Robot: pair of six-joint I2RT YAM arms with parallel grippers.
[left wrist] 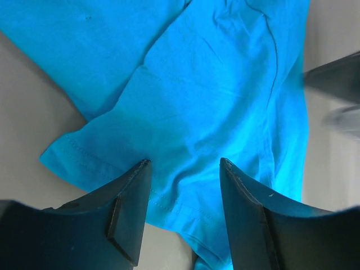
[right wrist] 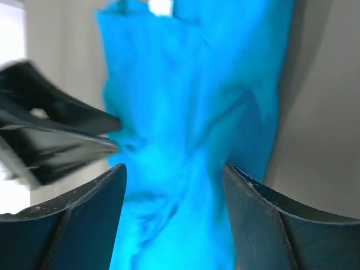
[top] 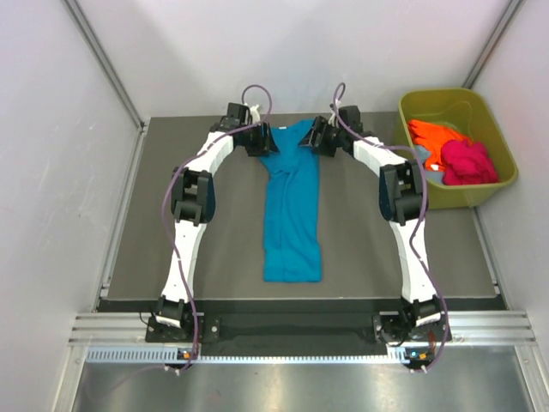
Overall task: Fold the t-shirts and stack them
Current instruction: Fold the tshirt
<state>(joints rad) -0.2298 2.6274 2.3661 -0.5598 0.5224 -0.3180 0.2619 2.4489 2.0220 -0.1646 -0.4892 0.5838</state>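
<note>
Teal t-shirt (top: 292, 215): lies on the table (top: 171, 257), folded lengthwise into a narrow strip. It runs from the middle of the far edge toward the near edge and stops short of it.
Near end: squared off and flat.
Far end: wider and rumpled. A stitched hem and a folded-over flap show in my left wrist view.
My left gripper (top: 262, 142): at the left side of the shirt's far end, close over the cloth.
Left fingers (left wrist: 129, 214): apart, nothing pinched. The teal cloth lies in plain sight below the gap.
My right gripper (top: 316, 137): at the right side of the same far end, facing the left one across the shirt.
Right fingers (right wrist: 84, 225): spread wide, nothing between them. The cloth beyond the gap is blurred.
Both arms: reach from the near edge up either side of the shirt, elbows bowed outward.
Orange t-shirt (top: 429, 137): bunched in the tub (top: 502, 184), on its left side.
Pink t-shirt (top: 467, 161): bunched in the same tub, touching the orange one on its right.
Tub: olive green, at the far right corner of the table, well apart from the teal shirt.
</note>
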